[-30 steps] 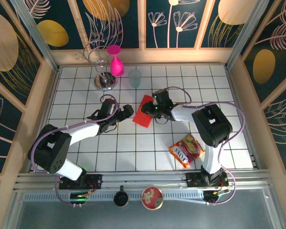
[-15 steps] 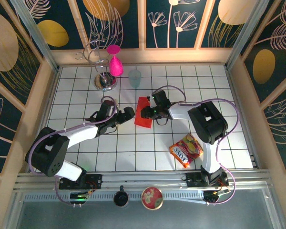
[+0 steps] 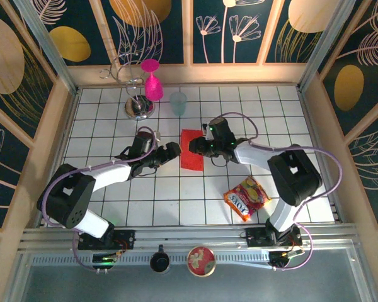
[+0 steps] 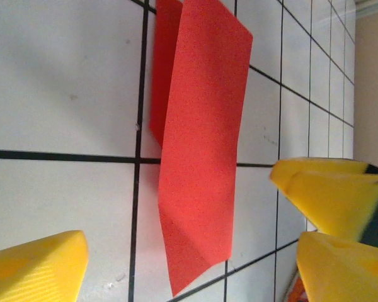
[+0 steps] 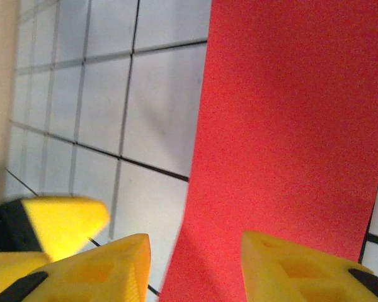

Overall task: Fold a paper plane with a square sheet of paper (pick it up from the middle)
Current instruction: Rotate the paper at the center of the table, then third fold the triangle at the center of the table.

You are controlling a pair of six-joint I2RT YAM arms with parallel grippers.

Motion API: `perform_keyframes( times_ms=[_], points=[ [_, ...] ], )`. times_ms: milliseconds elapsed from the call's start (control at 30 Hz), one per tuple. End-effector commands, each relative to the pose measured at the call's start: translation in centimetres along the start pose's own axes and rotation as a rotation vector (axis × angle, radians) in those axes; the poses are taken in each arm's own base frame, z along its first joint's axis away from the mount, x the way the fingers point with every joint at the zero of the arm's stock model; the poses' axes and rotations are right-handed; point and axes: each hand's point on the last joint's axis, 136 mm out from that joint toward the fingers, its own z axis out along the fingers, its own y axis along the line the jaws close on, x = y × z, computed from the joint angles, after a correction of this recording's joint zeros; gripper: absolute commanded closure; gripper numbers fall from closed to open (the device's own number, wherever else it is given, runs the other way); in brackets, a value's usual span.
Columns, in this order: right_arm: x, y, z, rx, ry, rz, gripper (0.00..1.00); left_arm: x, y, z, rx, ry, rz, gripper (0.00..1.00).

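**Red paper on a white grid**

The square sheet of paper (image 3: 191, 150) is plain bright red and matte, with no print (a lower layer reads a shade darker in the left wrist view). The table (image 3: 176, 201) is white tile ruled with thin black lines. The left arm (image 3: 101, 173) and right arm (image 3: 258, 154) are white and black, trailing purple cables. The left gripper (image 4: 192, 242) has yellow fingers (image 4: 38, 264), as does the right gripper (image 5: 192, 245). Near right, a printed snack packet (image 3: 246, 197) is red and yellow. Far left, a goblet (image 3: 152, 82) is hot pink, and the cup (image 3: 178, 103) is pale blue-green. The walls (image 3: 239, 31) are dark teal with gold ovals and cream leaf outlines.
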Motion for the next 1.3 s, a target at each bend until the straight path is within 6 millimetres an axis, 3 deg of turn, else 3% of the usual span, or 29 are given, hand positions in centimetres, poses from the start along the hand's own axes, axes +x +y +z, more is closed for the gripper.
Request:
perform_keyframes(
  times_ms=[0, 467, 833, 933, 967, 1267],
  points=[
    [-0.1, -1.0, -0.3, 0.013, -0.059, 0.177, 0.60, 0.2, -1.3, 0.2, 0.053, 0.046, -0.053, 0.21],
    [0.2, -3.0, 1.7, 0.081, -0.024, 0.187, 0.66, 3.3, -0.7, 1.8, 0.100, 0.195, -0.137, 0.44],
    [1.6, -4.5, 3.0, 0.102, 0.040, 0.188, 0.68, 3.6, 0.5, 2.9, 0.049, 0.218, -0.146, 0.49],
    [1.9, -4.9, 3.0, 0.106, 0.047, 0.189, 0.68, 3.2, 0.0, 3.1, 0.055, 0.220, -0.142, 0.51],
    [2.1, -5.1, 3.0, 0.109, 0.051, 0.191, 0.68, 3.5, 0.8, 3.7, 0.032, 0.231, -0.152, 0.52],
    [2.8, -6.0, 2.9, 0.112, 0.067, 0.202, 0.69, 2.7, 1.2, 5.0, -0.019, 0.237, -0.154, 0.55]
  ],
)
